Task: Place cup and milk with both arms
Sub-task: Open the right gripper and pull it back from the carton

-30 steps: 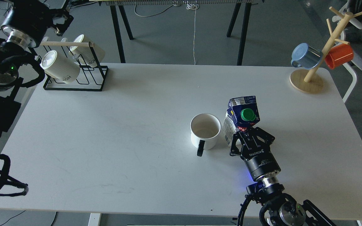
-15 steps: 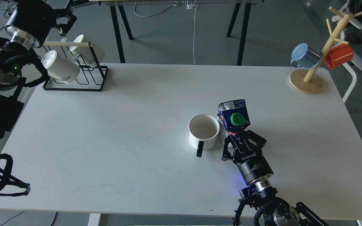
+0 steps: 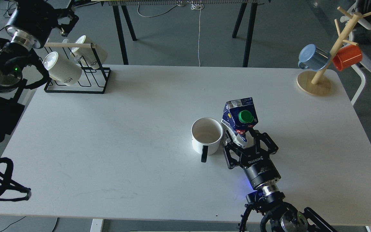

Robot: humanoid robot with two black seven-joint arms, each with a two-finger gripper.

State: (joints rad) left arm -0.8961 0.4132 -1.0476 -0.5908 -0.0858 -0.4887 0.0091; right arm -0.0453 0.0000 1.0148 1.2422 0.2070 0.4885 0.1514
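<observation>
The milk carton (image 3: 239, 120), dark blue with a green cap, is seen standing on the white bench (image 3: 124, 135), right of centre, just beside the white cup (image 3: 206, 135) and perhaps touching it; contact cannot be told from this angle. The cup stands upright, mouth open, its black handle turned toward the near edge. The right pincer (image 3: 241, 141) is set around the lower part of the carton with its fingers spread apart on either side, so the carton appears released rather than gripped. The left pincer (image 3: 63, 20) is held high at the far left above the black mug rack (image 3: 77, 72); it is open.

A risk is judged in the withdrawal: should a finger drag on the carton wall, the tall, narrow carton could be tipped against the cup, and the cup pushed aside. A straight retreat toward the near edge is thought safest.

Much open room is left across the bench's middle and left half. The wooden mug tree (image 3: 317, 71) stands well apart at the far right corner.
</observation>
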